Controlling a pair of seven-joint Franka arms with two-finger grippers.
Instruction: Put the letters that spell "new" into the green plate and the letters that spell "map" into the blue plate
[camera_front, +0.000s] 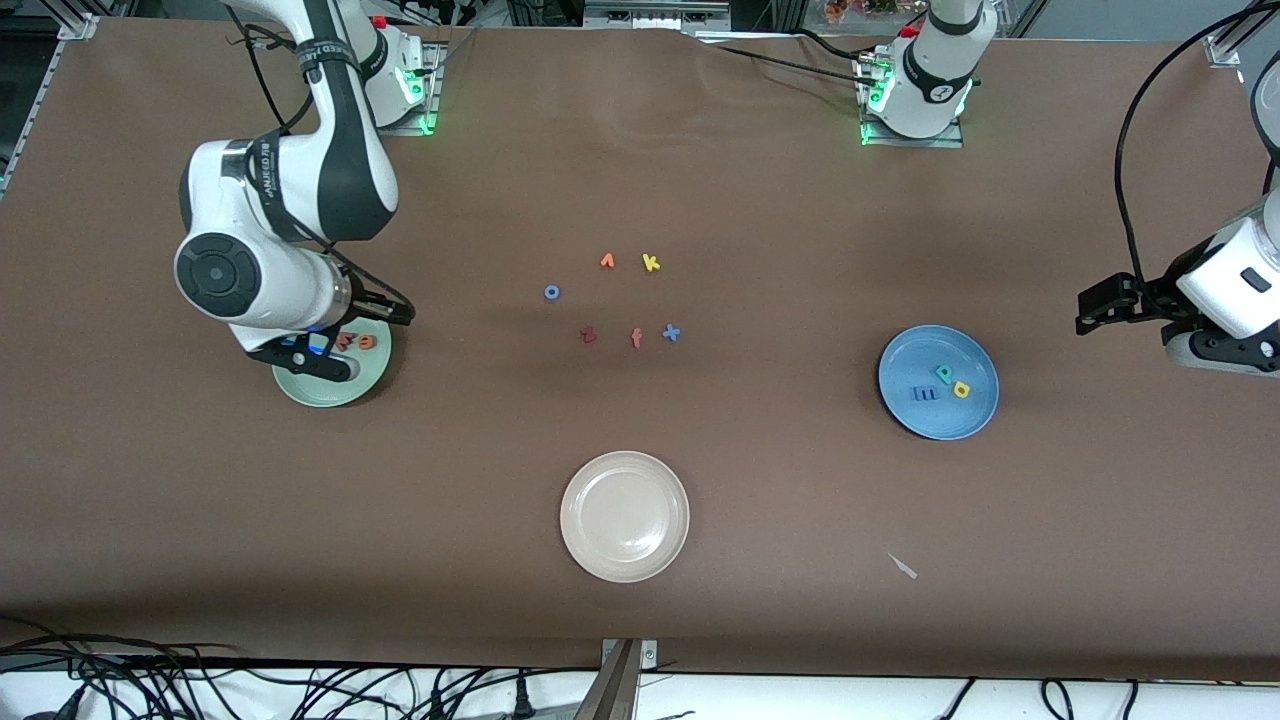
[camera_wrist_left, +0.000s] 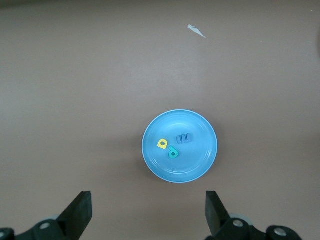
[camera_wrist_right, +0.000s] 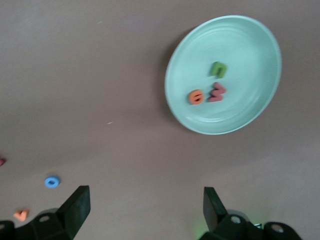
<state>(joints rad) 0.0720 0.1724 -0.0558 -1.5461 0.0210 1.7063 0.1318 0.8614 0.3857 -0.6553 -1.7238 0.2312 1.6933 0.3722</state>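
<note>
The green plate (camera_wrist_right: 250, 55) holds the green n (camera_wrist_right: 218, 68), the orange e (camera_wrist_right: 195, 96) and the salmon w (camera_wrist_right: 217, 91). My right gripper (camera_wrist_right: 145, 210) hangs open and empty above the table beside this plate; in the front view the right gripper (camera_front: 310, 358) covers part of the green plate (camera_front: 345, 392). On the blue plate (camera_front: 975, 415) lie the blue m (camera_front: 926, 394), the teal p (camera_front: 944, 375) and the yellow a (camera_front: 961, 389). High up, at the left arm's end of the table, my left gripper (camera_wrist_left: 148, 210) is open and empty, looking down on the blue plate (camera_wrist_left: 197, 162).
A cream plate (camera_front: 624, 516) sits near the front camera. Mid-table lie loose letters: an orange one (camera_front: 607, 261), a yellow k (camera_front: 651, 263), a blue o (camera_front: 551, 292), a dark red z (camera_front: 588, 335), a salmon f (camera_front: 637, 338), a blue x (camera_front: 671, 333). A white scrap (camera_front: 903, 566) lies apart.
</note>
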